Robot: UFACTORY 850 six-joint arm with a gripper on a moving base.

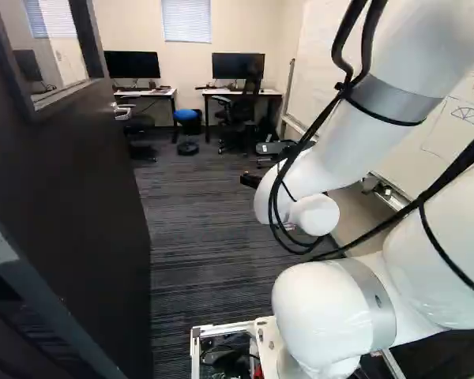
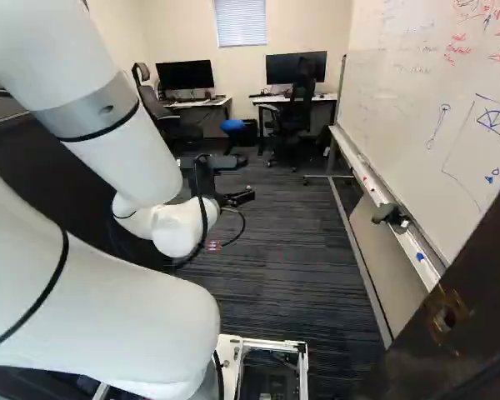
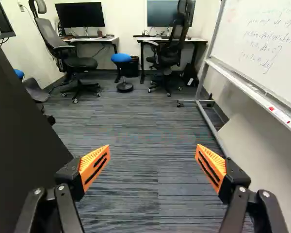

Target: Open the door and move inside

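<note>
We locate the door, standing open, to the left of the fingers, its panel extending forward. The fingers are wide apart, with nothing between them. The whiteboard lies to their right. We judge that the base should advance between door and whiteboard.

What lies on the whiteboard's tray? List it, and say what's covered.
On the tray: a black object, a blue piece and small red items. The dark door frame covers its near end, so anything there is hidden.
</note>
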